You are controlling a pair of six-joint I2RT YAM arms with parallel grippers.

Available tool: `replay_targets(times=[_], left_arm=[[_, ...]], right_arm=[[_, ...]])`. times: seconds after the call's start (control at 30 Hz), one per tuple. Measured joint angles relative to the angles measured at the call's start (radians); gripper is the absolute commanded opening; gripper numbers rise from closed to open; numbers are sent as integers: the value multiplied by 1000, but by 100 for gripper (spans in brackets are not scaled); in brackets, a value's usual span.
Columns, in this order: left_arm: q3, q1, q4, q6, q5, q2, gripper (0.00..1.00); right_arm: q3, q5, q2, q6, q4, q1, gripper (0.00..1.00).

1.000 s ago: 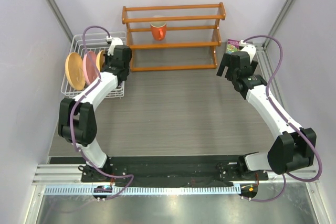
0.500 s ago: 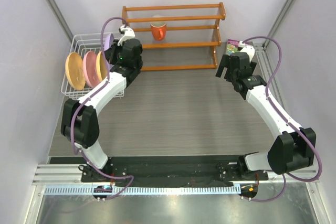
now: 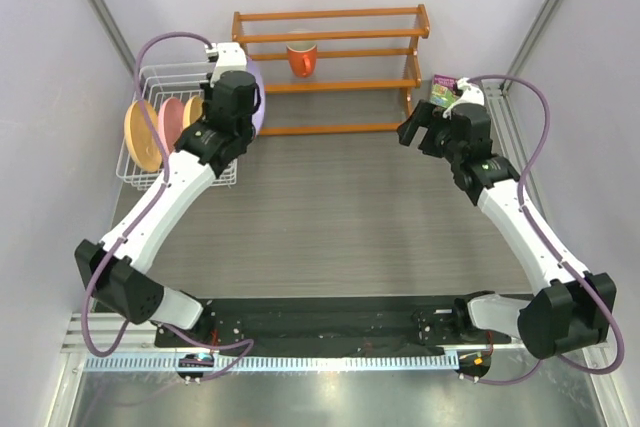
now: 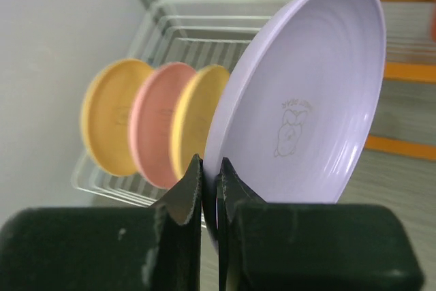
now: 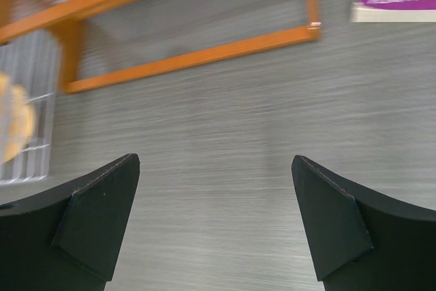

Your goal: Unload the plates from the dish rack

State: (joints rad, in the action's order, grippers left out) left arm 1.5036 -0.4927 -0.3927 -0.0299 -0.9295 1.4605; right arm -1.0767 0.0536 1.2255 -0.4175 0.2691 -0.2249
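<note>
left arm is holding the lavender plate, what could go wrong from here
The left gripper pinches only the lower rim of the lavender plate, which stands on edge above the fingers; it could pivot or slip while carried.
In the top view the plate is close to the wooden shelf's left end; a swing that way might clip it.
The nearest orange-tan plate in the dish rack looks close behind; backing up could knock it.

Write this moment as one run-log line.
left gripper: shut on round matte lavender plate, out of white wire dish rack | rack: two orange-tan plates, one pink plate | right gripper: open, empty
</note>
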Motion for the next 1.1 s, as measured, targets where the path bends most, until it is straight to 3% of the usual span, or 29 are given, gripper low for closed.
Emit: replay_targets(times=[0.2,0.43,0.8,0.87,0.9,0.93,1.03,1.07,1.1], left_arm=[[-53,2,-82,-238,299,-39,0],[-199,2,-63,-444,614,-21,0],[-272,-14,58,-593,835,-16,0],[-289,-24,82,-604,853,-16,0],[-298,-30,90,-612,860,-16,0],[-306,-34,98,-618,866,-16,0],[-335,-50,114,-626,880,-20,0],[-346,-54,118,-626,881,-24,0],[-356,-57,119,-624,877,-27,0]], right_arm=[[97,-166,-36,-77,-118,-23,100],[201,-231,-41,-129,-179,-97,100],[238,-240,63,-189,-307,-159,99],[238,-240,94,-195,-320,-167,93],[238,-240,112,-197,-327,-172,83],[238,-240,124,-199,-330,-174,58],[238,-240,158,-196,-332,-178,15],[237,-237,168,-206,-332,-179,1],[236,-237,172,-202,-332,-179,1]])
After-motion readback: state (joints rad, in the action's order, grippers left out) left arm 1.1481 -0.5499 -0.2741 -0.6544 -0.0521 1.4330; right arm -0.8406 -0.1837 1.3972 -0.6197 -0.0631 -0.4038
